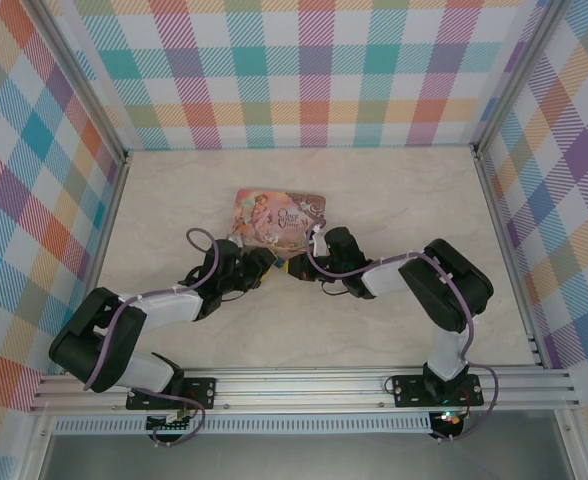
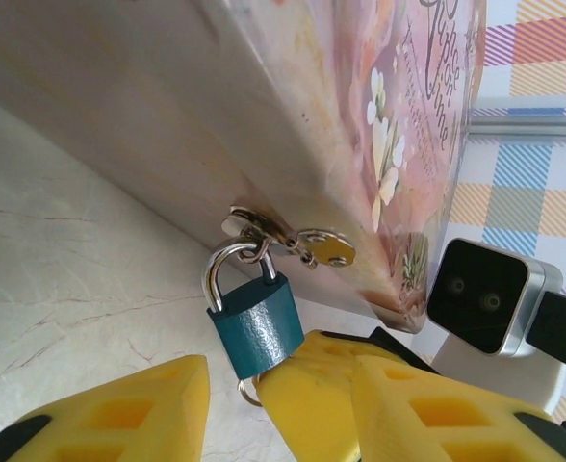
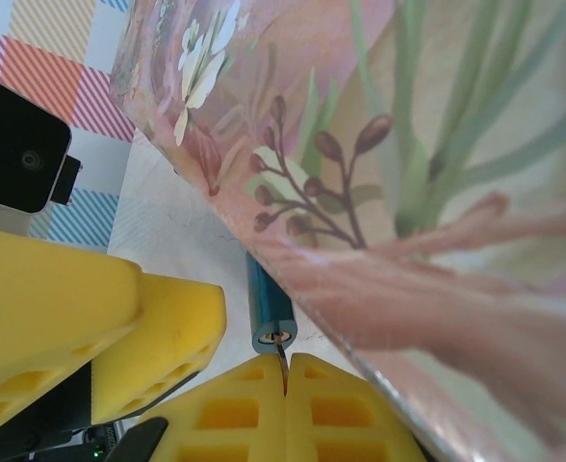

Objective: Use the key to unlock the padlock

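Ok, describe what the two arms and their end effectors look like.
Both the left arm and right arm have bulky black joints, white links and a purple cable looping alongside. The left end effector and right end effector carry blocky yellow fingers with rectangular recessed pockets and black trim. A black-faced camera in a silver housing sits at the right wrist.

Padlock (image 2: pixel 256 325): you see it hanging, teal, just ahead of your fingers (image 2: pixel 119 414).
Shackle (image 2: pixel 223 265): looped through the tin's (image 2: pixel 264 115) hasp (image 2: pixel 293 239).
Fingers: yellow, parted.
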`<action>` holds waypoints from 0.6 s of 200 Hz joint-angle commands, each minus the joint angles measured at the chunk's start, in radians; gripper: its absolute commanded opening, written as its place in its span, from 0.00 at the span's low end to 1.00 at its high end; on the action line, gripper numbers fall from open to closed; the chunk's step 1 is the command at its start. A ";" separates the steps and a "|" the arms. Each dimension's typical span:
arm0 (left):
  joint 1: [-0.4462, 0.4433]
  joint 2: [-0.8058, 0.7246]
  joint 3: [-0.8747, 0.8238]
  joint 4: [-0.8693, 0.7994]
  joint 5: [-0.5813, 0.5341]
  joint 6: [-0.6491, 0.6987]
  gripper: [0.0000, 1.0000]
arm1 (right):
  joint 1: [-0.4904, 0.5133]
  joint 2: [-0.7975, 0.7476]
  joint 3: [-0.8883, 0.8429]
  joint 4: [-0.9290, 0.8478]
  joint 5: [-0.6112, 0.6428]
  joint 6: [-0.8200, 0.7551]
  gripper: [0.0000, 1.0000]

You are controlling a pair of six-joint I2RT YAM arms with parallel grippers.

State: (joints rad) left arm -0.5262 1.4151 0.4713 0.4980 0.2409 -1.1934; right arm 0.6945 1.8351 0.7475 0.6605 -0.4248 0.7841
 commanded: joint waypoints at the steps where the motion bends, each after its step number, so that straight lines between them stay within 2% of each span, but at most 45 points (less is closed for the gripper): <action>1: -0.009 0.039 -0.009 0.089 -0.014 -0.031 0.40 | 0.008 -0.041 0.037 0.014 -0.031 0.019 0.00; 76: -0.014 0.140 0.009 0.180 -0.030 -0.066 0.37 | 0.009 -0.040 0.041 0.007 -0.032 0.024 0.00; 120: -0.015 0.171 0.020 0.217 -0.036 -0.087 0.30 | 0.010 -0.030 0.049 0.007 -0.046 0.025 0.00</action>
State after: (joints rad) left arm -0.5354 1.5658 0.4728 0.6716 0.2230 -1.2652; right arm 0.6945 1.8351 0.7616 0.6399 -0.4286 0.8013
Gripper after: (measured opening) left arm 0.312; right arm 0.058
